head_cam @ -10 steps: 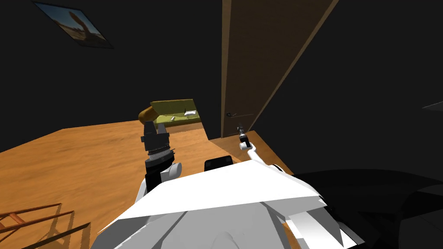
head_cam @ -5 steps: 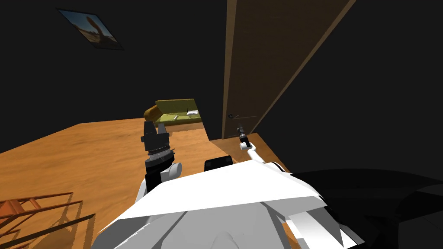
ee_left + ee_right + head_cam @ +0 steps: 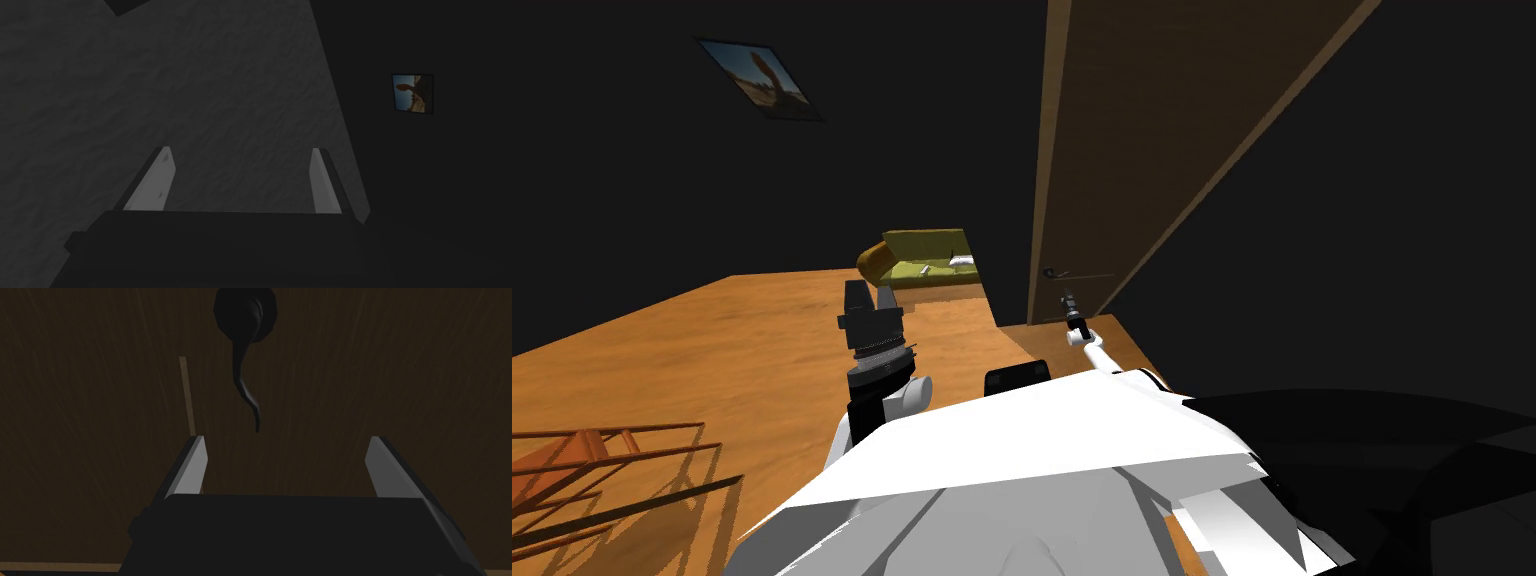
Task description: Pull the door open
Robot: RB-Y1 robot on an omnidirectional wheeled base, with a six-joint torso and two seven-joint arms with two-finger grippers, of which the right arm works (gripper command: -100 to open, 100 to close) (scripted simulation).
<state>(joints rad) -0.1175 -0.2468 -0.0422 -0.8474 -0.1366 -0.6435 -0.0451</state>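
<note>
A dark brown door (image 3: pixel 1152 130) stands ahead on the right in its lighter brown frame (image 3: pixel 1042 180). Its black lever handle (image 3: pixel 1054 272) sits low on the door's left side. In the right wrist view the handle (image 3: pixel 245 363) hangs from a round black rose, its curved tip ending just beyond the fingers. My right gripper (image 3: pixel 285 455) is open, a short way from the door, with nothing between its fingers. In the head view that gripper (image 3: pixel 1068 300) points at the door just below the handle. My left gripper (image 3: pixel 242 172) is open and empty, raised over the floor (image 3: pixel 867 295).
An orange wood floor (image 3: pixel 692 360) spreads to the left. A green sofa (image 3: pixel 927 262) stands against the dark wall left of the door. A framed picture (image 3: pixel 757 78) hangs high on that wall. A brown wooden rail frame (image 3: pixel 602 470) sits at the lower left.
The whole head view has shifted: sofa, picture and door frame slid right and the door looms larger, so my body has turned. Both arms keep their pose.
</note>
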